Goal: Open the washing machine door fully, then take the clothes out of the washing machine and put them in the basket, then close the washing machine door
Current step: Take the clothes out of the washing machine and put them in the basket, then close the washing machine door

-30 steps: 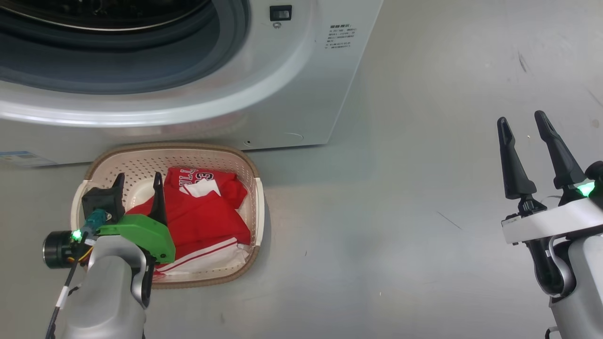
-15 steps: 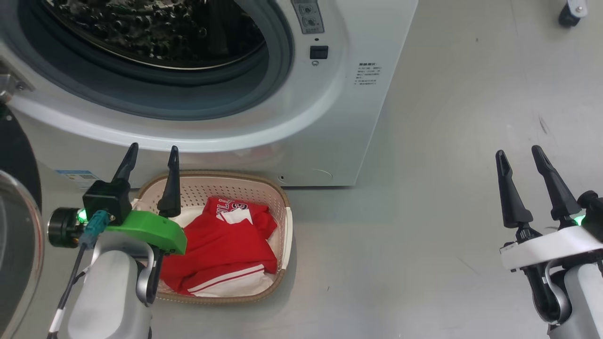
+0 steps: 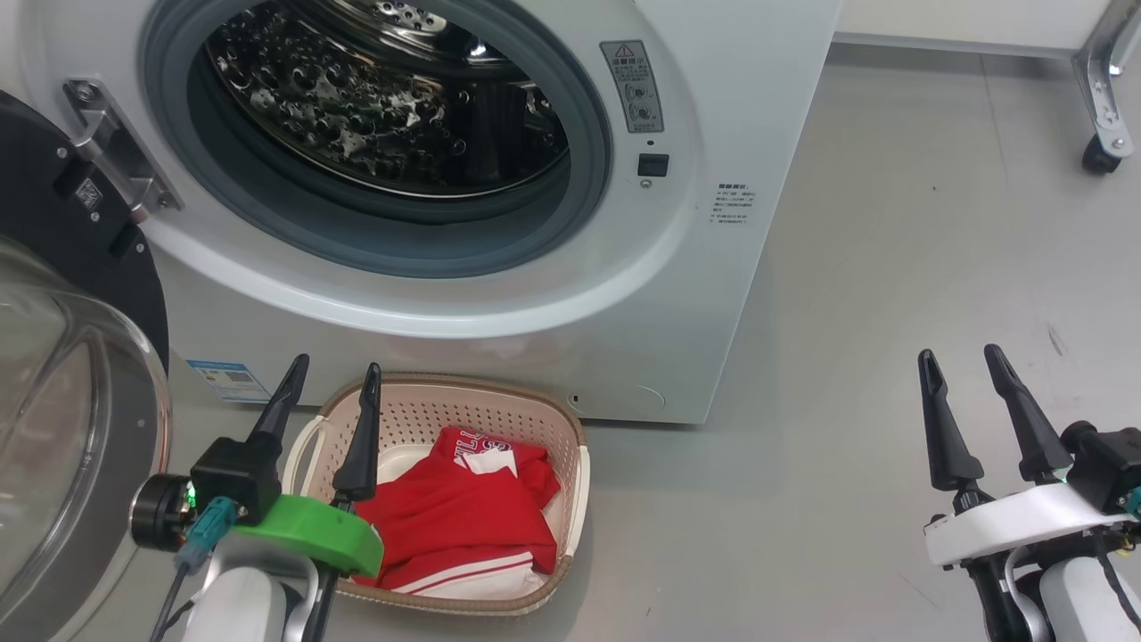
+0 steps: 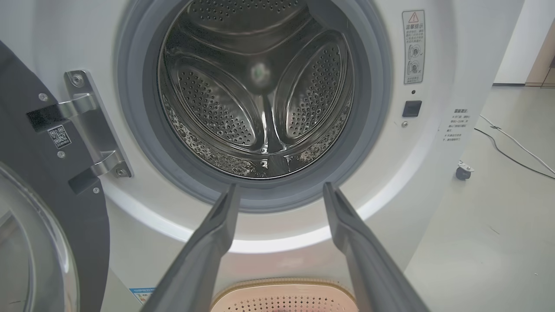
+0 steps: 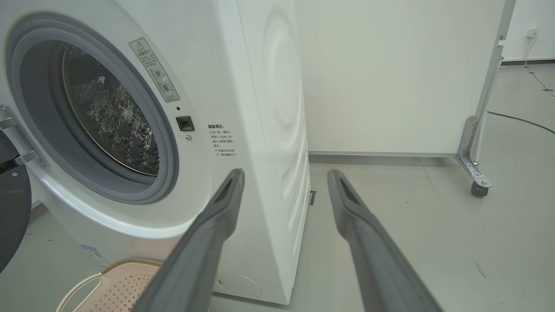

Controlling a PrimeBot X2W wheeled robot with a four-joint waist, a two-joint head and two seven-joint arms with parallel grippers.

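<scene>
Head view: our left claw [image 3: 337,363], wide and empty, hovers by the basket [image 3: 463,382] holding the red clothes [image 3: 455,526], on the floor against the washing machine [image 3: 713,107]. Our right claw [image 3: 958,352] hangs wide too. Drum [image 3: 383,116] empty, so we judge the open door [image 3: 53,205] closes next.
</scene>
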